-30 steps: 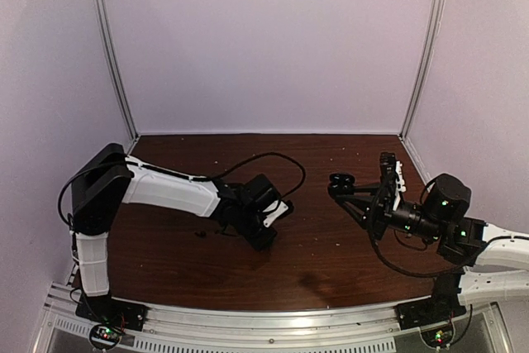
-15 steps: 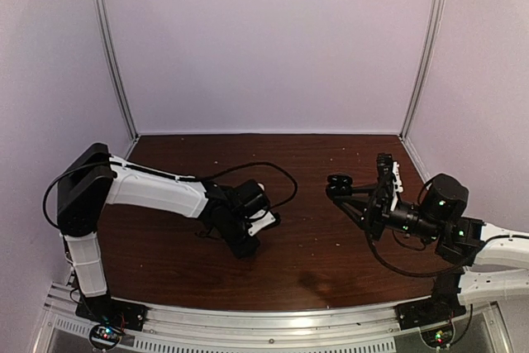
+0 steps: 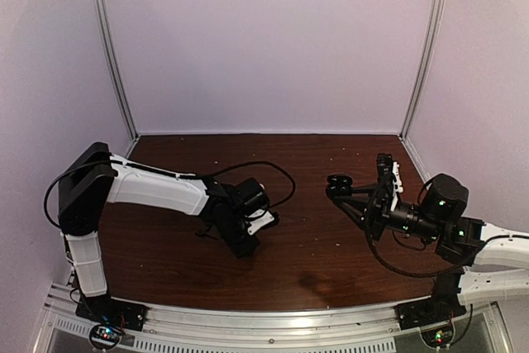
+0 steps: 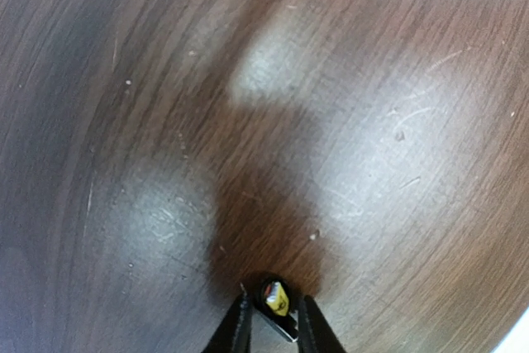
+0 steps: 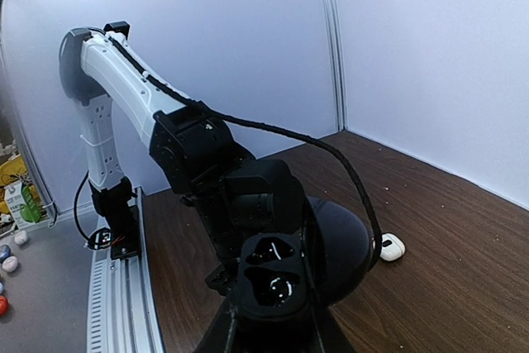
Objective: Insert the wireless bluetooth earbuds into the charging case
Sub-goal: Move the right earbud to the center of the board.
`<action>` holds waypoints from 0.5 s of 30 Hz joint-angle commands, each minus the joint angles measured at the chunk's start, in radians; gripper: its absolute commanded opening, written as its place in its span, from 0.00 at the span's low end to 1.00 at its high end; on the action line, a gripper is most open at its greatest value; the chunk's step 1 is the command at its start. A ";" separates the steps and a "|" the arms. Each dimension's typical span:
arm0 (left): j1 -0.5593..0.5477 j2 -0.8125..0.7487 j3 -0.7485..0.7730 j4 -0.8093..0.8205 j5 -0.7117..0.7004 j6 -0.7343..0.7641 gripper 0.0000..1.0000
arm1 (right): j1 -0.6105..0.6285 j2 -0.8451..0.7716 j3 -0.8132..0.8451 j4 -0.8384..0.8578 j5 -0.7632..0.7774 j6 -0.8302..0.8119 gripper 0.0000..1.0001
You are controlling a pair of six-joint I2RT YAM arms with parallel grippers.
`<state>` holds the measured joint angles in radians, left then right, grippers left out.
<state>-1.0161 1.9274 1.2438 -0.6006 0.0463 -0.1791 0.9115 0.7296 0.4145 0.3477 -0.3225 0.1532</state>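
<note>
In the left wrist view my left gripper (image 4: 274, 313) is part open around a tiny black earbud (image 4: 276, 295) with a yellow and red mark that lies on the wooden table (image 4: 347, 121). In the top view the left gripper (image 3: 242, 244) points down near the table's middle. My right gripper (image 5: 273, 324) is shut on an open black charging case (image 5: 271, 277); its two wells face the camera and show only dark with glints, and its lid (image 5: 343, 250) stands open behind. In the top view the case (image 3: 338, 182) is held above the table at the right gripper (image 3: 349, 193). White earbuds are not identifiable.
A small white rounded object (image 5: 389, 246) lies on the table beyond the left arm's cable; it also shows in the top view (image 3: 259, 187). Pale crumbs dot the table. White walls with metal posts (image 3: 111, 47) enclose the back and sides.
The left arm has drawn back to the left and towards the near edge, its gripper still down at the table. The right arm with the case has barely moved.
</note>
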 commanded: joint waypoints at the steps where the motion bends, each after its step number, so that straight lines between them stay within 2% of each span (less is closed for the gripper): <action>1: 0.013 0.023 0.031 0.019 0.023 -0.014 0.25 | -0.006 -0.003 0.014 0.024 -0.016 -0.003 0.00; 15: 0.013 0.065 0.087 -0.045 0.002 -0.016 0.20 | -0.006 0.008 0.017 0.020 -0.018 -0.010 0.00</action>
<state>-1.0088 1.9728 1.3098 -0.6163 0.0521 -0.1860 0.9115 0.7406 0.4145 0.3481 -0.3336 0.1528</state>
